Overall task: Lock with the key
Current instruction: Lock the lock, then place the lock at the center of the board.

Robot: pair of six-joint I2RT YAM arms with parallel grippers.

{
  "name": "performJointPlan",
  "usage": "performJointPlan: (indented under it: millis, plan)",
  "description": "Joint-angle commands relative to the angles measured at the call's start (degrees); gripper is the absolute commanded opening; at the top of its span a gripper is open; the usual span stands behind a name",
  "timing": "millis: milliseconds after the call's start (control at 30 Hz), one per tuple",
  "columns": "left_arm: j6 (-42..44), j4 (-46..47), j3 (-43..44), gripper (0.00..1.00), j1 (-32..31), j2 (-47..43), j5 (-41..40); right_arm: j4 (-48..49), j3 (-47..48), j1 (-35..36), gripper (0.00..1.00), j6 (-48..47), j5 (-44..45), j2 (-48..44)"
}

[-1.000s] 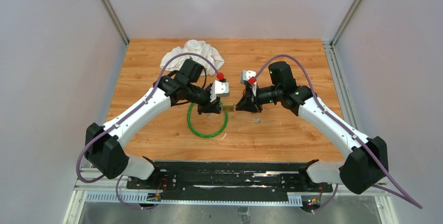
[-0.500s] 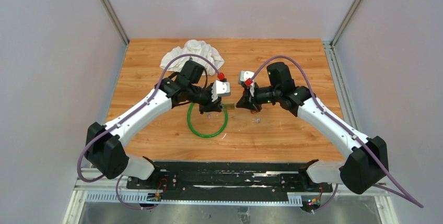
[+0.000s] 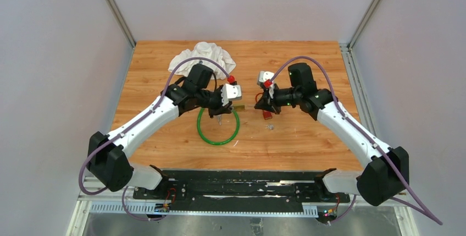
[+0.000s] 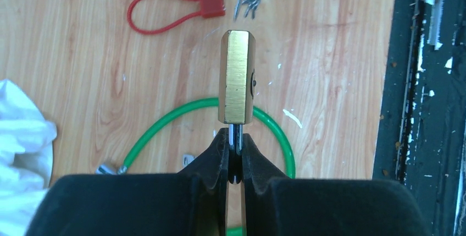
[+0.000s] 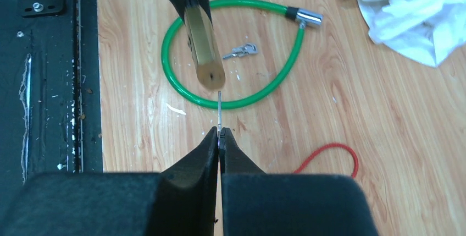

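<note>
Left gripper (image 4: pixel 235 140) pinches the padlock (image 4: pixel 237 76) by its shackle; right gripper (image 5: pixel 220 136) clamps the key (image 5: pixel 219 112), tip just short of the padlock's base.

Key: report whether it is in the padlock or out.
Out: key tip is just short of the keyhole end of the padlock, blade mostly exposed.

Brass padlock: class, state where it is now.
Left wrist view: the brass padlock is centred, held in the left pincer, over the green cable loop; a thin metal key in the right pincer points at its base.
</note>
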Motion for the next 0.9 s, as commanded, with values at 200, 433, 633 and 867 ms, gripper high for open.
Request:
performJointPlan:
  millis: [200, 433, 633, 867]
  plan:
    - [-5.7, 3.9, -1.4, 0.01, 3.6, -1.4, -5.0, -2.9, -2.0, -8.1, 0.01, 0.5, 1.5, -4.3]
    - [-15.7, 8.2, 2.4, 0.01, 4.6, 8.0, -9.0, 0.4, -8.0, -6.9, 0.01, 6.1, 1.0, -2.6]
    - [-23.5, 8.1, 10.4, 0.03, 4.6, 22.5, -3.8, 7.8, -12.0, -4.3, 0.01, 12.8, 7.4, -1.8]
    - [-29.2, 5.6, 20.3, 0.02, 4.7, 36.6, 0.7, 11.0, -12.4, -3.2, 0.01, 19.0, 9.1, 3.4]
